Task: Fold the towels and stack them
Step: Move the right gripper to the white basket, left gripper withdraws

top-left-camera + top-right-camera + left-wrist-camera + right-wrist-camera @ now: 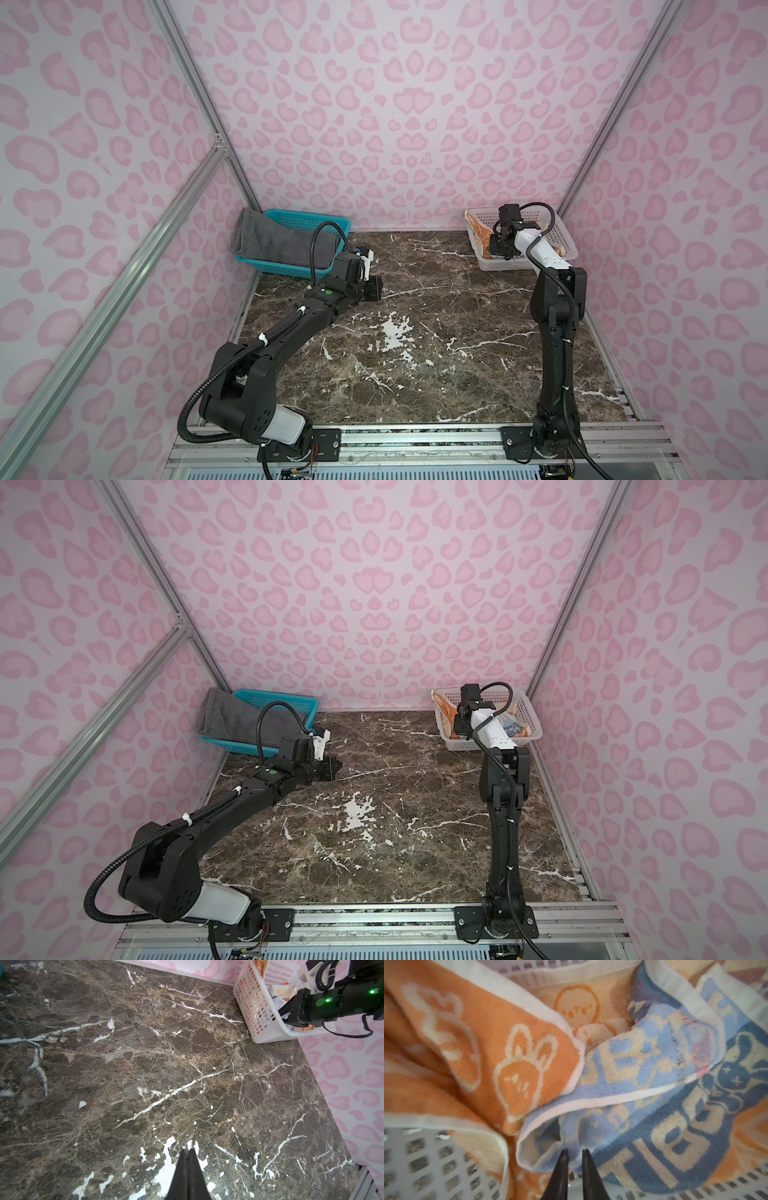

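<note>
The towels sit in two baskets at the far edge of the marble table [415, 353], with none of them on the tabletop itself. Nearest the camera, the left arm runs low and long from its base at the near left corner, slanting towards the far middle. The left gripper [188, 1153] hangs well above the stone, its jaws pressed together on nothing and pointing towards the middle of the table. Just behind it is the teal basket [307, 218], with the dark grey towel [274, 237] draped in it and over its left rim.

The right arm rises almost straight up from its base at the near right. It bends at a high elbow and tips its forearm down into the white basket [505, 266] in the far right corner. Inside lie the orange towel [488, 1043] and the multicolour lettered towel [654, 1126], crumpled and touching. The right gripper [574, 1154] has its jaws drawn nearly together, with a fold at the lettered towel's edge caught between the tips.
</note>
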Controlling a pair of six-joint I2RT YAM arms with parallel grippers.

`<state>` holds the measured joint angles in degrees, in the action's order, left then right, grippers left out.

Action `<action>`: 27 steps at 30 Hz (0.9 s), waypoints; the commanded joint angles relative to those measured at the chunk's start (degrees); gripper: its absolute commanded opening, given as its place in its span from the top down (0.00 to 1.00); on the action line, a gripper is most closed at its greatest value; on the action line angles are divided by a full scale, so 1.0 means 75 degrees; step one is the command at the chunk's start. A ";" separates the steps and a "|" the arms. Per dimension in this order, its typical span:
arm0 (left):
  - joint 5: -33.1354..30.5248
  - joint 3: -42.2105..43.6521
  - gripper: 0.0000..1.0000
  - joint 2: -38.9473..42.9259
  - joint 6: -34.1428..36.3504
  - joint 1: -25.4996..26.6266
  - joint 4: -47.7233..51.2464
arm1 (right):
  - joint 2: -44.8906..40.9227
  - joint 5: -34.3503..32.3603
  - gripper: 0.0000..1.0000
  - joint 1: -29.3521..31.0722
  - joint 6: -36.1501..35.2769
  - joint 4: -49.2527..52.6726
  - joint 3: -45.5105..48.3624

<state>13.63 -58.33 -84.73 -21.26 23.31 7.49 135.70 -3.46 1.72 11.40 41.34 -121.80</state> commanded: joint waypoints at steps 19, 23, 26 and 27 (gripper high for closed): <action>0.0195 -0.0189 0.91 0.0487 0.0520 -0.0284 0.0162 | -0.2486 -0.0273 0.83 0.0225 -0.0524 -0.1637 0.2034; 0.0244 -0.0143 0.79 0.0447 0.0438 -0.0327 0.0118 | -0.2135 -0.0498 0.66 0.0218 -0.0459 -0.1520 0.1844; 0.0314 -0.0194 0.67 0.0294 0.0330 -0.0339 0.0087 | -0.1681 -0.0601 0.57 0.0173 -0.0471 -0.1264 0.1430; 0.0358 -0.0221 0.65 0.0233 0.0287 -0.0337 0.0072 | -0.1474 -0.0610 0.55 0.0153 -0.0466 -0.1100 0.1200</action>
<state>15.07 -59.51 -82.11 -18.17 20.88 8.29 122.32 -6.48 3.09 7.94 30.59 -110.74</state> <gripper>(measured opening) 0.358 0.447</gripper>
